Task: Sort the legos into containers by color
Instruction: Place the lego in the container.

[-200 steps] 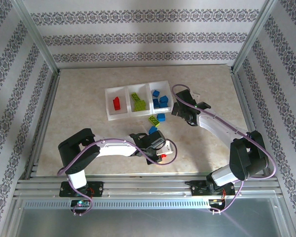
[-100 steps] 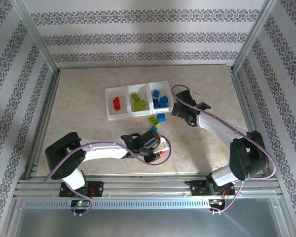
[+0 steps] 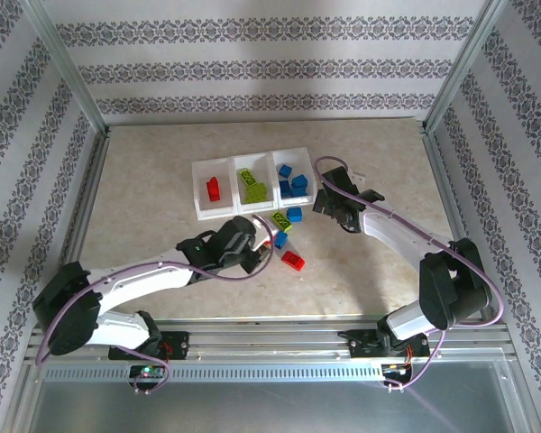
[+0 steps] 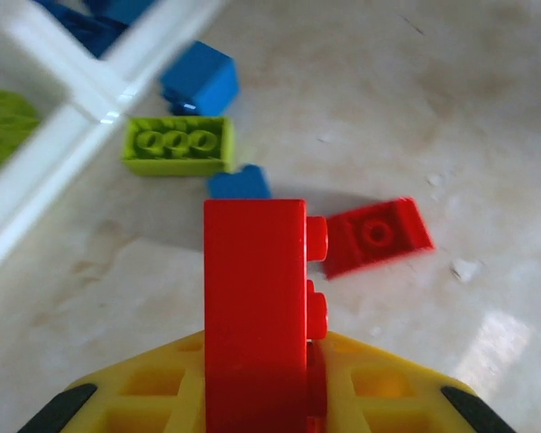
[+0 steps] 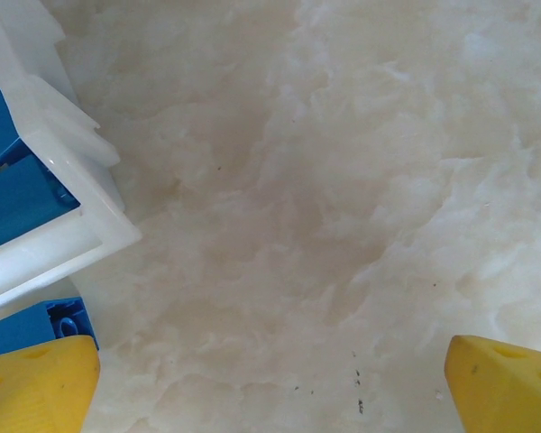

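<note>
Overhead, my left gripper (image 3: 258, 247) hangs above the table (image 3: 144, 198) just in front of the containers (image 3: 218, 215). From up there the dark wrist makes the grip hard to read. The left wrist camera settles it: the jaws are clamped on a held red lego (image 4: 254, 298), which stands upright between the yellow fingers (image 4: 144, 397) with its studs facing right.

Past it the same camera picks out a loose red lego (image 4: 379, 236) lying flat on the table and a small blue lego (image 4: 239, 183) just beside it. Farther on, a lime green lego (image 4: 178, 144) and a larger blue lego (image 4: 198, 81) lie close to the white container wall.

The overhead view supplies what the wrist cameras cannot, the state of the sorting. One red brick (image 3: 214, 189) is in the left compartment, green bricks (image 3: 251, 185) in the middle, and blue bricks (image 3: 293, 180) in the right.

My right gripper (image 5: 270, 388) sits off the right end of the containers, by the near corner. Its own camera shows the jaws spread wide, with bare table between the two yellow fingertips (image 5: 36, 383) and nothing held. The container's corner fills the left edge of that view with blue bricks inside it. The larger blue lego lies just outside that corner, next to the left fingertip.
</note>
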Available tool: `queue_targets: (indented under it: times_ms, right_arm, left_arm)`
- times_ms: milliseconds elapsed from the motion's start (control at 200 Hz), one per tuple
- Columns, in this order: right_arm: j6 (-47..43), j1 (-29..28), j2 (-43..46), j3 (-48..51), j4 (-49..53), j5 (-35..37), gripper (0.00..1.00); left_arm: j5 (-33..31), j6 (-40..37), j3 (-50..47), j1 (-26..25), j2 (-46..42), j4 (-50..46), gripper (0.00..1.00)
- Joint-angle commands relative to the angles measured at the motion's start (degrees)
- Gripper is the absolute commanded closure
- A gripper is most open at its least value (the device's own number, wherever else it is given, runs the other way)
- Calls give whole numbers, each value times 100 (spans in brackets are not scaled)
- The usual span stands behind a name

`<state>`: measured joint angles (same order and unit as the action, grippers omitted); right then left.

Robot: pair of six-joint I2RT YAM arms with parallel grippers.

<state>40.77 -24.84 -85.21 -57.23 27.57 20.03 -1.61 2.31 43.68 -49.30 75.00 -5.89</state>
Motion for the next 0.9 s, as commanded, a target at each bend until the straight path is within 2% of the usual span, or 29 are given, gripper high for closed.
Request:
queue_targets:
  times_ms: [0, 125, 270, 430, 665, 894]
  right_arm:
    - [123, 41, -3, 81, -55, -59, 2]
    - [130, 32, -42, 58, -60, -80, 2]
    - [133, 31, -70, 35, -66, -115, 2]
    - [149, 19, -120, 29, -103, -175, 2]
    - [148, -12, -180, 13, -136, -220, 2]
    - [168, -69, -248, 20, -182, -239, 1]
  left_arm:
    - [-208, 444, -110, 385, -282, 236, 81]
    - [-719, 895, 34, 748, -406, -61, 81]
    - [-893, 1331, 186, 1142, -532, -360, 80]
    - [-787, 1747, 371, 1623, -609, -481, 79]
    - [-691, 1819, 749, 2175, -382, -670, 78]
    - [-315, 1889, 1185, 2778, 86, -782, 77]
